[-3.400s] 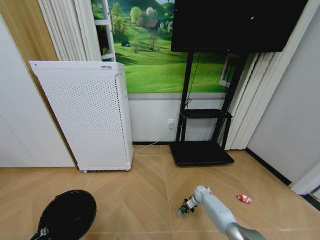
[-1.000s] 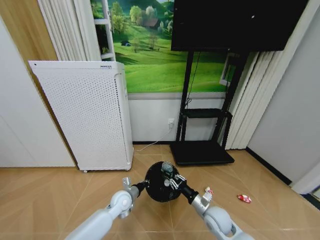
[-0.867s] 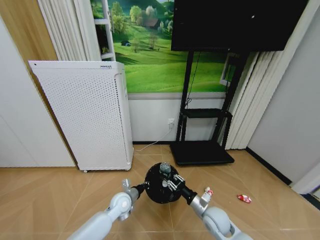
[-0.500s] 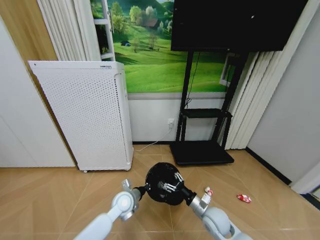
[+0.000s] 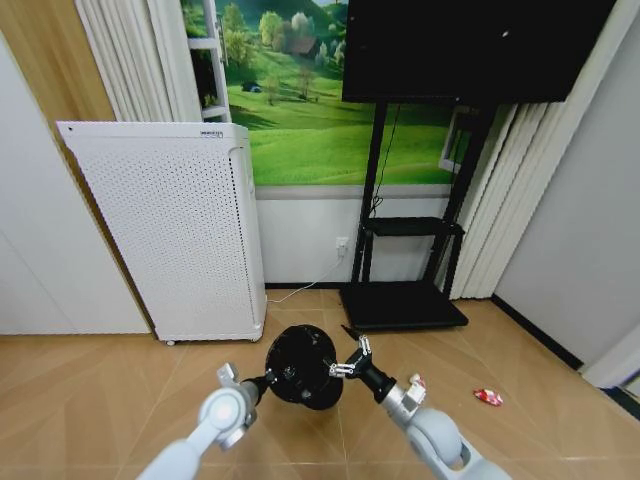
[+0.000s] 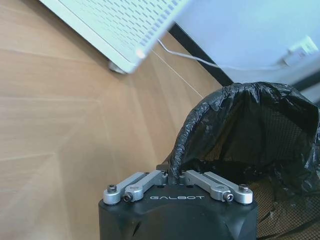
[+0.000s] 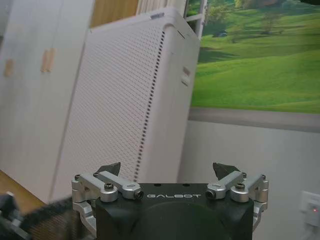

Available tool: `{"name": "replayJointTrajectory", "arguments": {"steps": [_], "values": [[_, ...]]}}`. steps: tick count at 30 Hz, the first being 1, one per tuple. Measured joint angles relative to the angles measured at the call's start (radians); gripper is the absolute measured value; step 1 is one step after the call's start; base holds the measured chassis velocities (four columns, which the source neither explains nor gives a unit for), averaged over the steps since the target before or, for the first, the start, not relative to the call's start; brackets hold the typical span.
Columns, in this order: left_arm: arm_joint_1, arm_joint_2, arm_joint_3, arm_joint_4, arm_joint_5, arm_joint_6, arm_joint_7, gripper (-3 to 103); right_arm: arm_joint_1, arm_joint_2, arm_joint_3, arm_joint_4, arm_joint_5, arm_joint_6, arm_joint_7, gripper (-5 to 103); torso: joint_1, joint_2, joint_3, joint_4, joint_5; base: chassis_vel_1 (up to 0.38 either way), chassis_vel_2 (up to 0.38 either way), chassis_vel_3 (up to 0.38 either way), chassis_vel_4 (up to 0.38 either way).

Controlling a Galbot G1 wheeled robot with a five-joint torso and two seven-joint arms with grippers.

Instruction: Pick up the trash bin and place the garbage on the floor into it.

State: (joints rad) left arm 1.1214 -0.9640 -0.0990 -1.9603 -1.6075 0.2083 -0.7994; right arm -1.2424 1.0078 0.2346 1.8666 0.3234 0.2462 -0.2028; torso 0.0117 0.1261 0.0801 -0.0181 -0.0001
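The black trash bin hangs tilted above the floor, its opening turned toward me. My left gripper is shut on its near left rim; the left wrist view shows that gripper pinching the bag-lined rim of the bin. Just right of the bin, my right gripper is open and holds nothing. In its own wrist view the right gripper has its fingers spread apart. Two red-and-white pieces of garbage lie on the floor to the right, one close to my right arm, the other farther out.
A tall white perforated appliance stands at the back left, with a white cable running to the wall socket. A black TV stand sits at the back centre, below a dark screen. Curtains and a grey wall close the right side.
My right gripper, which held a small piece over the bin, opened inside it and has drawn back to the right, empty. The left arm has carried the bin a little leftward.
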Motion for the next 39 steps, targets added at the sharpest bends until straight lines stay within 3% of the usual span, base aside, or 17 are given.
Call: {"name": "replayJointTrajectory", "arguments": {"steps": [2,4,6,7,10,13,27,39], "values": [[0.026,0.007,-0.023,-0.010,0.009,-0.002,-0.001,2,0.006,0.005,0.005,-0.020,-0.028,-0.001,0.031,100,0.000,0.000,0.000,0.0001,0.0002,0.000,0.000,0.000,0.000],[0.109,0.028,-0.089,-0.031,0.057,-0.003,-0.001,2,0.020,0.015,0.019,-0.082,-0.075,-0.026,0.120,100,0.000,0.000,0.000,0.0000,-0.0001,0.000,0.000,0.000,0.000],[0.132,0.031,-0.107,-0.035,0.073,-0.003,-0.001,2,0.021,0.016,0.022,-0.093,-0.078,-0.036,0.134,100,0.000,0.000,0.000,0.0000,0.0001,0.000,0.000,0.000,0.000],[0.183,0.036,-0.146,-0.048,0.096,0.004,-0.002,2,0.021,0.016,0.029,-0.112,-0.078,-0.071,0.165,100,0.000,0.000,0.000,0.0001,0.0002,0.000,0.000,0.000,0.000],[0.304,0.039,-0.245,-0.082,0.113,0.045,-0.025,2,0.003,-0.004,0.034,-0.119,0.025,-0.194,0.187,100,0.000,0.000,0.000,0.0002,-0.0001,0.000,0.000,0.000,0.000],[0.367,0.034,-0.311,-0.096,0.125,0.064,-0.034,2,0.000,-0.010,0.032,-0.121,0.055,-0.240,0.191,100,0.000,0.000,0.000,0.0001,0.0000,0.000,0.000,0.000,0.000],[0.424,0.042,-0.481,-0.120,0.074,0.096,-0.026,2,0.015,-0.008,0.001,-0.136,0.061,-0.259,0.190,100,0.000,0.000,0.000,0.0001,0.0000,-0.038,-0.040,0.037,0.035],[0.416,0.043,-0.477,-0.104,0.077,0.100,-0.009,2,0.050,0.018,-0.031,-0.195,0.052,-0.256,0.191,100,0.000,0.000,0.000,0.0001,0.0001,-0.217,-0.215,0.216,0.224]]}}
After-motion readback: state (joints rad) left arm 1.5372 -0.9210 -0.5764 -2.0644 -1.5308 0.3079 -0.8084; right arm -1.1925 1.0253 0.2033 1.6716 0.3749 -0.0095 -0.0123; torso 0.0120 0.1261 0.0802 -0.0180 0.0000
